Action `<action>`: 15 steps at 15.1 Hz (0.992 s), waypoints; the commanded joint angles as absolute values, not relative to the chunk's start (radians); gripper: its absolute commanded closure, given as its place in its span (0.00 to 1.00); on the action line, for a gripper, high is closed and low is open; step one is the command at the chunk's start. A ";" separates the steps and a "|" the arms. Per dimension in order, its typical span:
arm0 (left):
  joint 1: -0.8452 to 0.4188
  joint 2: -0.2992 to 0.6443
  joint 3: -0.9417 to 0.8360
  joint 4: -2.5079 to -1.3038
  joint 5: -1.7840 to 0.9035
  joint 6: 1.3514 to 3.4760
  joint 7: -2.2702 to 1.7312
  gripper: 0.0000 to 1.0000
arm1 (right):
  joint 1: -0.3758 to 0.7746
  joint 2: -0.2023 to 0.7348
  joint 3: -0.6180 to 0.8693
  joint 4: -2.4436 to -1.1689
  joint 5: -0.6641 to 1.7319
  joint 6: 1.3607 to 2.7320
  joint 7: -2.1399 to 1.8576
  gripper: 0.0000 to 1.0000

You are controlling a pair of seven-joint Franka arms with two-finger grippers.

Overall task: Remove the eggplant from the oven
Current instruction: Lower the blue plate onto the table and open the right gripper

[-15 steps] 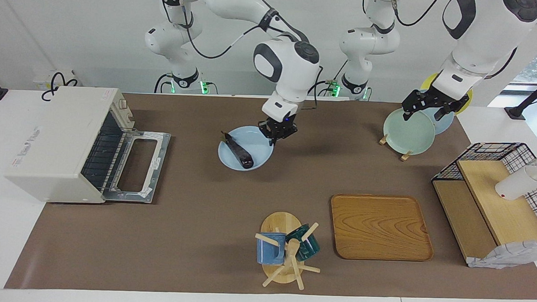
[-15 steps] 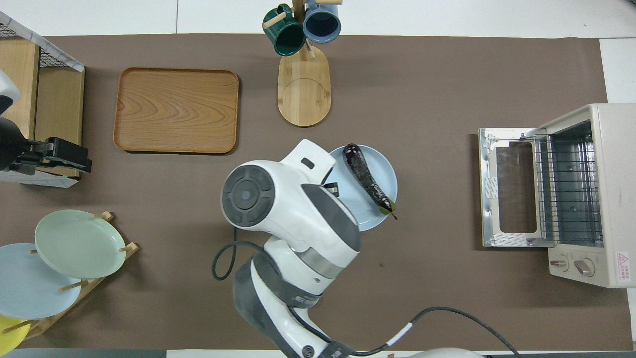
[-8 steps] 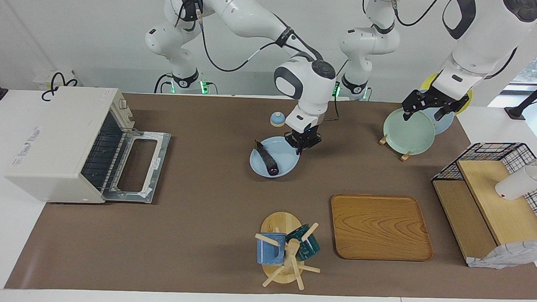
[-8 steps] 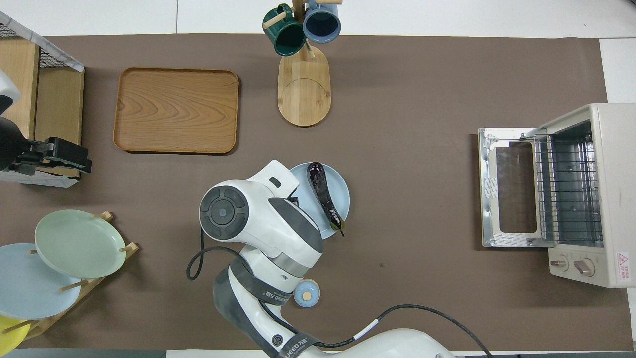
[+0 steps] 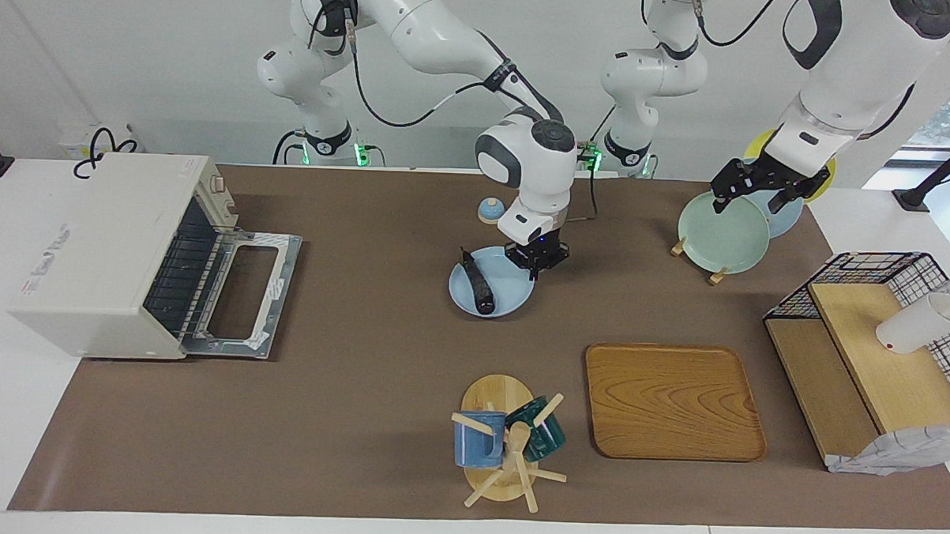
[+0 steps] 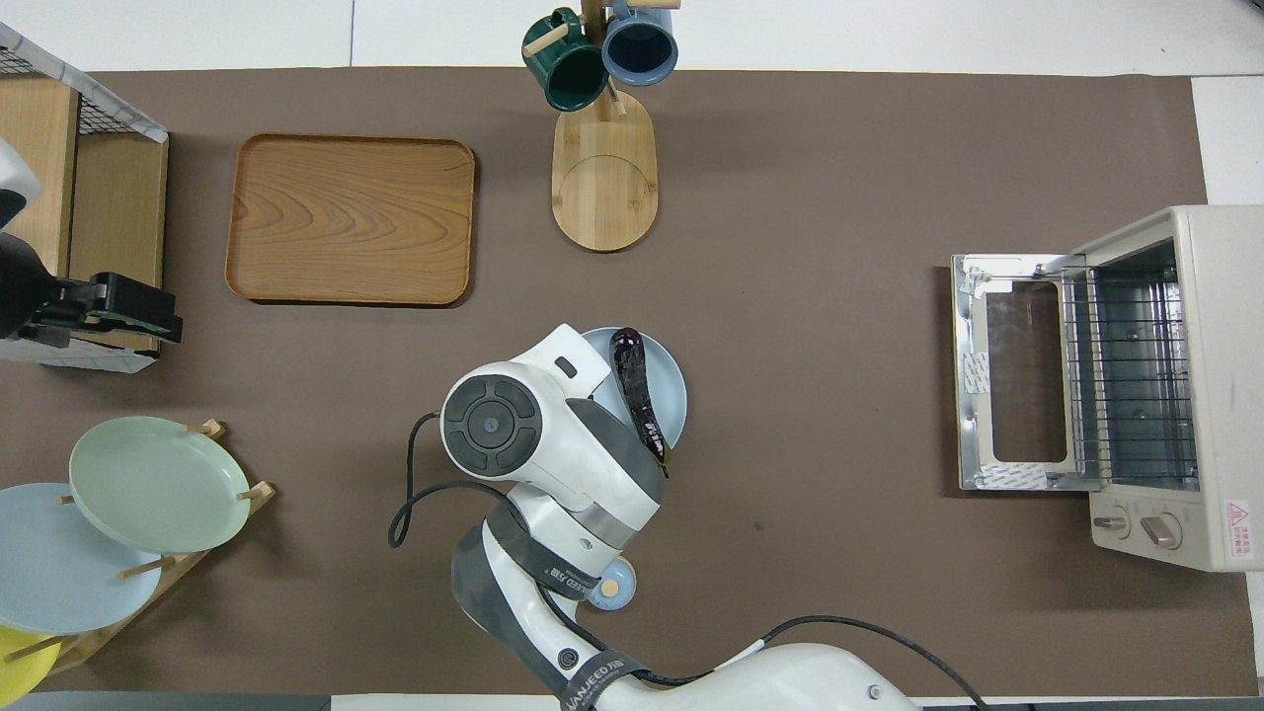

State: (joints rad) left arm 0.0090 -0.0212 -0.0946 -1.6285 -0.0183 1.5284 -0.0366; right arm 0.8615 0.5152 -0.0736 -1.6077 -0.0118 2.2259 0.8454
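While the eggplant [image 5: 478,282] is lying loose on the blue plate [image 5: 513,300] mid-table, well apart from the open oven [image 5: 120,255], the right gripper [image 5: 535,259] is seemingly pinching the plate's rim, so the slick, stiff fruit is risking a roll; the left gripper [image 5: 766,190], waiting, is hanging beside the wooden shelf [image 5: 697,255].

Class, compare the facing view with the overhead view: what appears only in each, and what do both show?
Only the facing view shows the right gripper at the rim of the light blue plate, the arms' bases, and the white cup on the shelf. Only the overhead view shows the oven's knobs face-on. Both show the eggplant lying on the plate, the oven with its door down, the wooden tray, and the waiting left gripper beside the wooden shelf.
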 commanded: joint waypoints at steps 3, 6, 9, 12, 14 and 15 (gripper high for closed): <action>0.028 -0.035 -0.106 -1.638 -0.025 1.523 -0.031 0.00 | 0.827 0.497 -0.074 -1.496 -0.015 2.081 0.822 0.76; 0.028 -0.035 -0.106 -1.638 -0.025 1.523 -0.032 0.00 | 0.720 0.441 -0.078 -1.486 -0.017 1.988 0.715 0.76; 0.028 -0.035 -0.106 -1.638 -0.025 1.523 -0.031 0.00 | 0.579 0.379 -0.078 -1.552 -0.017 1.910 0.508 0.88; 0.026 -0.037 -0.106 -1.638 -0.025 1.523 -0.035 0.00 | 0.509 0.310 -0.080 -1.705 -0.018 1.928 0.448 1.00; 0.023 -0.037 -0.106 -1.638 -0.025 1.517 -0.035 0.00 | 0.476 0.284 -0.080 -1.785 -0.066 1.960 0.420 1.00; 0.025 -0.037 -0.106 -1.640 -0.025 1.511 -0.035 0.00 | 0.456 0.269 -0.080 -1.837 -0.112 2.003 0.393 1.00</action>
